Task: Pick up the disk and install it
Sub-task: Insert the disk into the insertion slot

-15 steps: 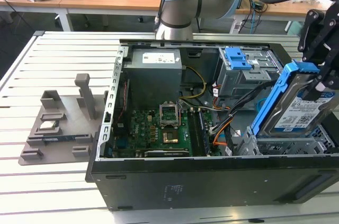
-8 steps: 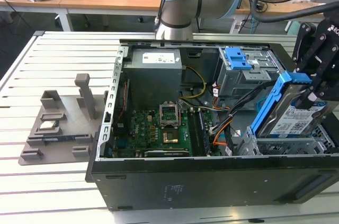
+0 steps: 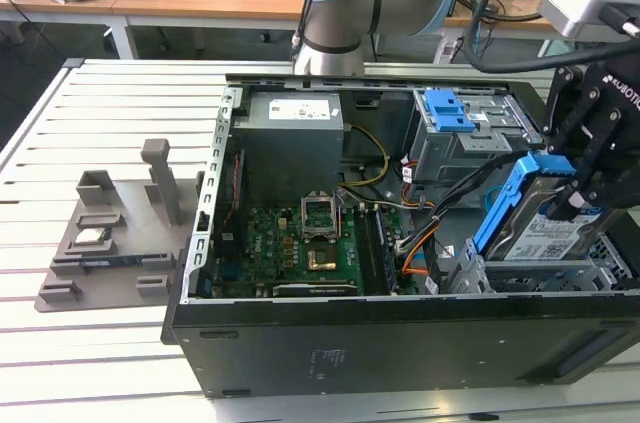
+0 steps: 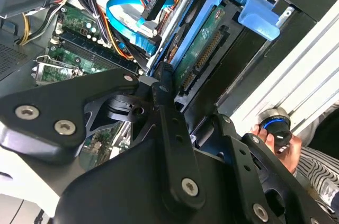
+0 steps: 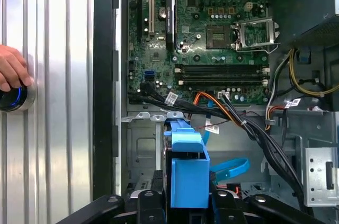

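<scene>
Between the fingers of the black gripper (image 3: 585, 178): flat silver metal disk (image 3: 545, 233) in its blue plastic carrier frame, clamped tight, tilted over the grey drive bay (image 3: 560, 273) just below; picked up already, judged not yet seated, installation unfinished

The disk (image 3: 545, 233), a silver drive with a blue-and-white label in a blue plastic carrier frame, stands tilted on edge at the right of the exterior view, its lower part sunk into the grey drive cage (image 3: 540, 273) of the open case.
</scene>
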`<state>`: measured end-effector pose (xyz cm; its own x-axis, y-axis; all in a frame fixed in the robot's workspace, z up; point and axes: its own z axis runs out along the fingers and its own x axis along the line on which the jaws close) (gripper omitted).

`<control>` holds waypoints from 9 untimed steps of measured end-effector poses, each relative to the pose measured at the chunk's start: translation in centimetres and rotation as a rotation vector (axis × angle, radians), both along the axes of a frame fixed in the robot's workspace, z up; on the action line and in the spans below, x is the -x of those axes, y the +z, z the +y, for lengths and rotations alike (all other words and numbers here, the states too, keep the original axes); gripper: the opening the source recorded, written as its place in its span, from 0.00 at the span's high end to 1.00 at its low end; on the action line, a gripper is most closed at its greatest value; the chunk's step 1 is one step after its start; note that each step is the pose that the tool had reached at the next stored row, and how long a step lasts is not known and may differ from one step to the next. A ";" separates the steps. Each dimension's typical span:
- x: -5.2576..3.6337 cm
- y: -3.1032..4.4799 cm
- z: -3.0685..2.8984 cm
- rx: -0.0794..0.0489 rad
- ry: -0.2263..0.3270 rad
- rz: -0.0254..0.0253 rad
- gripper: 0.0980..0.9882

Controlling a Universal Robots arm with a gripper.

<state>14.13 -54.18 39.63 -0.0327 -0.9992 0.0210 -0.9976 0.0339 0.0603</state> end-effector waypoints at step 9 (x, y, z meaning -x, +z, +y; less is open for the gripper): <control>0.00 -0.47 0.00 0.000 0.000 0.0000 0.70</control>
<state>14.13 -54.18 39.16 -0.0323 -0.9993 0.0211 -0.9976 0.0335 0.0603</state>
